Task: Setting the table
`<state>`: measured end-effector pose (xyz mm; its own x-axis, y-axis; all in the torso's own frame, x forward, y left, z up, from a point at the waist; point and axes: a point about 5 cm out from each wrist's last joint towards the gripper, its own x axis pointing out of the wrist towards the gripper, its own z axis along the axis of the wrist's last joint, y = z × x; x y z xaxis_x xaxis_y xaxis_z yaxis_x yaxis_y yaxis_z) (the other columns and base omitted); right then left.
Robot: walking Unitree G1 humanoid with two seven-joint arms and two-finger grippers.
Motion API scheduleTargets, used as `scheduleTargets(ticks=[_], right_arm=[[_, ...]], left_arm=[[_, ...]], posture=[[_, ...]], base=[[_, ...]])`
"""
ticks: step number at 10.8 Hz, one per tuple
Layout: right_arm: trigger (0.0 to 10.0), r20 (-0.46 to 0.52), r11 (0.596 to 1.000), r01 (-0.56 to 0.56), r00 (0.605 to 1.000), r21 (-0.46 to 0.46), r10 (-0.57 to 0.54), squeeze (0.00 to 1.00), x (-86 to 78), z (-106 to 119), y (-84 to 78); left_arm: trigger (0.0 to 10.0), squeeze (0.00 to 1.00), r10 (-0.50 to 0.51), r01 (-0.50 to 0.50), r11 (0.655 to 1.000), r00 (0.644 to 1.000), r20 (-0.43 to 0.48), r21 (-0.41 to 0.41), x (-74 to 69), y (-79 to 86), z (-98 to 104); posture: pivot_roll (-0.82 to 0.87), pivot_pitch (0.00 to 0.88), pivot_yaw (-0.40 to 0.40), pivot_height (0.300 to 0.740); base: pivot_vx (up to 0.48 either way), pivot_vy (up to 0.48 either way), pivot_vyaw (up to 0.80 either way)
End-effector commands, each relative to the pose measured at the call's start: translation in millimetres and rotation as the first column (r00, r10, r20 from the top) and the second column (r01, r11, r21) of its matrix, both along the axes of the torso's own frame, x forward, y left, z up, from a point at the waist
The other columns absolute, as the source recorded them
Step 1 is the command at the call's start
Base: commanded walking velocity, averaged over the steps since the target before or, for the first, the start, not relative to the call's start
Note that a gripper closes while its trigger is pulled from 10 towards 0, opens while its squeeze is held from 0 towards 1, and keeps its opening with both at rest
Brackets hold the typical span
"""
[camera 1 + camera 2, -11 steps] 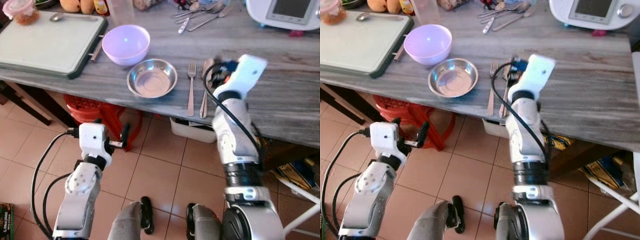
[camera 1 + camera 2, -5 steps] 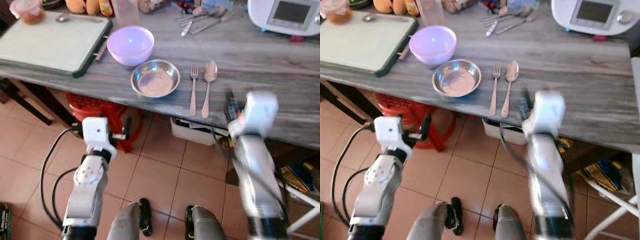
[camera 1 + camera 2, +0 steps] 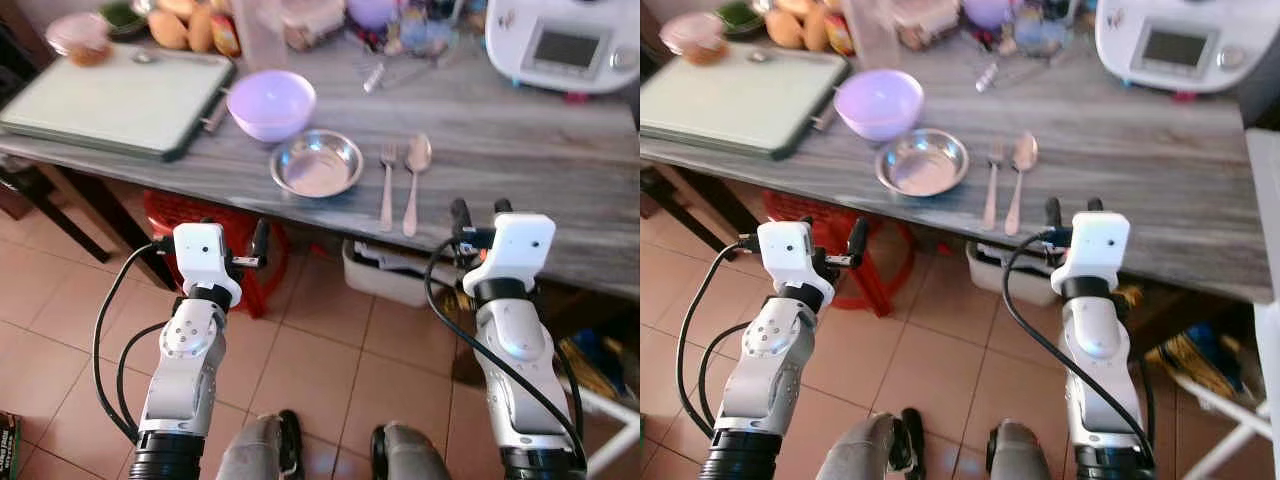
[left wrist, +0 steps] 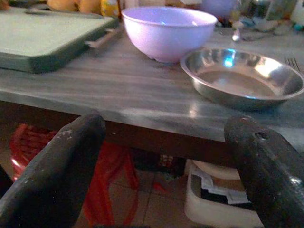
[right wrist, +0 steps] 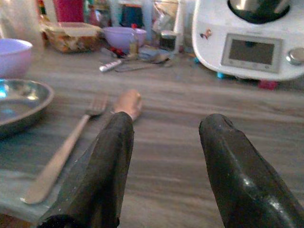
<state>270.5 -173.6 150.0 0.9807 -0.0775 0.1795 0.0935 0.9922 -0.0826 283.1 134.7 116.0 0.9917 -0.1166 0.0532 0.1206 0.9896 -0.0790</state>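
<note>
**A:** In the head views, where are the things for the setting?

**B:** The steel bowl [image 3: 317,165] is the landmark. It lies near the front edge of the tabletop [image 3: 560,170]. The purple bowl [image 3: 270,103] sits just behind it, almost touching. The fork [image 3: 387,185] lies just to the right of the steel bowl, and the spoon [image 3: 413,182] lies beside the fork, both with handles toward the robot. This looks like one place already laid for a person who sits at that edge. A green cutting board [image 3: 110,100] is well to the left of the steel bowl, and a white kitchen machine [image 3: 565,45] far behind on the right.

**A:** And the arms?

**B:** The left gripper [image 3: 255,247] hangs just off the tabletop edge, at about table height, in front of the steel bowl and over a red stool [image 3: 190,215]. The right gripper [image 3: 475,212] is at the tabletop edge, to the right of the spoon. Both hold nothing.

**A:** What does the left wrist view give?

**B:** Its jaws stand wide apart and empty, looking across the tabletop from just off the edge at the steel bowl [image 4: 242,78] and purple bowl [image 4: 168,31].

**A:** And the right wrist view?

**B:** These jaws are also spread and empty. They point low over the tabletop, with the fork [image 5: 66,152] and spoon [image 5: 127,103] lying nearby. Probably this arm is free for the next piece.
</note>
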Motion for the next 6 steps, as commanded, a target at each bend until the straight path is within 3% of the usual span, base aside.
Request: scheduleTargets(ticks=[1,4,6], right_arm=[[10.0,-0.006,1.0,-0.018,1.0,0.024,0.018,0.0,1.0,-0.9,4.5],[10.0,-0.006,1.0,-0.006,1.0,0.027,0.006,0.0,3.6,-0.4,2.7],[10.0,-0.006,0.999,-0.002,1.0,0.032,0.002,0.0,5.0,0.4,2.0]], left_arm=[[10.0,0.0,0.025,-0.025,1.0,1.0,-0.009,0.002,-0.7,4.7,-3.8],[10.0,0.0,0.034,-0.034,0.999,0.999,-0.01,-0.002,-0.6,6.2,-5.7],[10.0,0.0,0.04,-0.04,0.999,0.999,-0.02,0.004,-3.2,9.9,-9.5]], posture=[[-0.03,0.08,0.057,0.74],[-0.04,0.07,0.06,0.74],[-0.04,0.07,0.064,0.74]], base=[[0.0,0.0,0.0],[0.0,0.0,0.0],[0.0,0.0,-0.51]])
